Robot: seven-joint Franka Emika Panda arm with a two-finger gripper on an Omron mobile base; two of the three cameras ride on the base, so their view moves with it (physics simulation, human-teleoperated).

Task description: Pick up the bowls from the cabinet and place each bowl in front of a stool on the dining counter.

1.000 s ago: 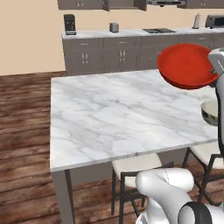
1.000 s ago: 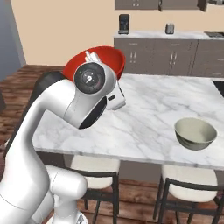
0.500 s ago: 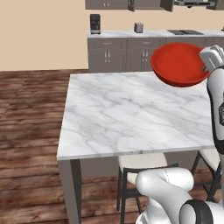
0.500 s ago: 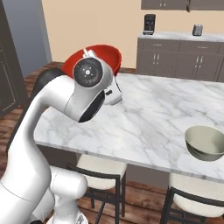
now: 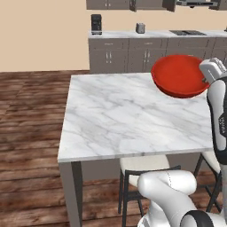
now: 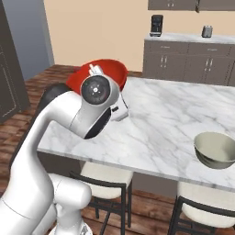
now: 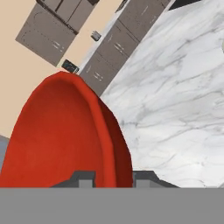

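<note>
Left base view: red bowl (image 5: 179, 75) held aloft at about 2 o'clock, above the far right part of the dining counter (image 5: 128, 117), red inside seen, nothing visible in it; white hand against its right rim. Cream-seated stool (image 5: 144, 165) tucked under the near edge at 6 o'clock, a second stool (image 5: 212, 160) at 4 o'clock. Coffee machine (image 5: 96, 24) and toaster (image 5: 140, 28) on the back worktop at 12 o'clock.

Right base view: red bowl (image 6: 103, 73) peeking out behind the arm's round joint at 10 o'clock, over the counter's left corner. Grey-green bowl (image 6: 215, 150) resting upright on the marble at 4 o'clock, near the front edge, directly above a stool seat (image 6: 205, 206); interior looks empty.

Hand view: gripper (image 7: 113, 177) clamped on the red bowl's rim, one finger either side of the wall, bowl interior bare; marble at 3 o'clock.
</note>
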